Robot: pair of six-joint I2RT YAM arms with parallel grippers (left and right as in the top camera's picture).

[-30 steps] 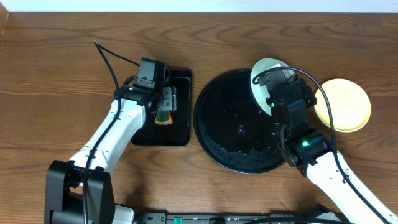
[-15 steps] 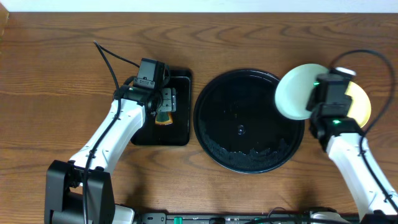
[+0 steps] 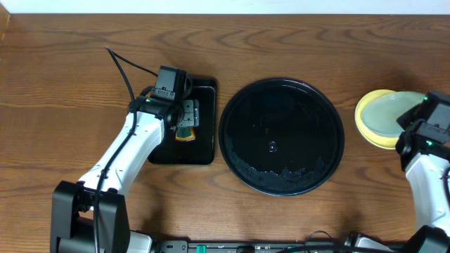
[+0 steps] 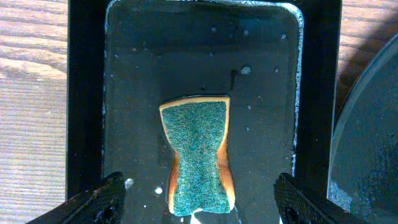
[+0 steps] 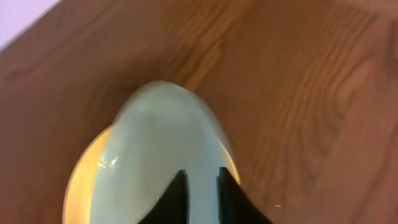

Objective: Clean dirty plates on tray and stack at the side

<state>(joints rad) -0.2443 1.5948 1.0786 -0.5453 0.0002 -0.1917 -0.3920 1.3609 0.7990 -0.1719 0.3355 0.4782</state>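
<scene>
- Stacking is the step in hand: the right fingers [image 5: 176,193] are starting to let go of the right-hand rim of the mint plate [image 3: 392,114], which lies over the yellow plate [image 3: 367,128] on the worktop [image 3: 70,70] right of the tray [image 3: 281,90].
- The right wrist view is blurred, so I cannot tell whether the mint plate sits flat on the yellow one or hangs just above it.
- The next move probably calls for letting it settle on the yellow plate as the grip opens fully, then backing off without dragging the stack.
- The tray is bare of plates, and only these two plates show.
- The left fingers [image 4: 99,199] are released and spread wide over the sponge [image 4: 199,155], which lies in the small tray [image 4: 261,93].
- Half a second ago the mint plate hung over the tray's right edge, only partly over the yellow plate; it has now moved right and covers most of it.
- The left arm and sponge have not moved.
</scene>
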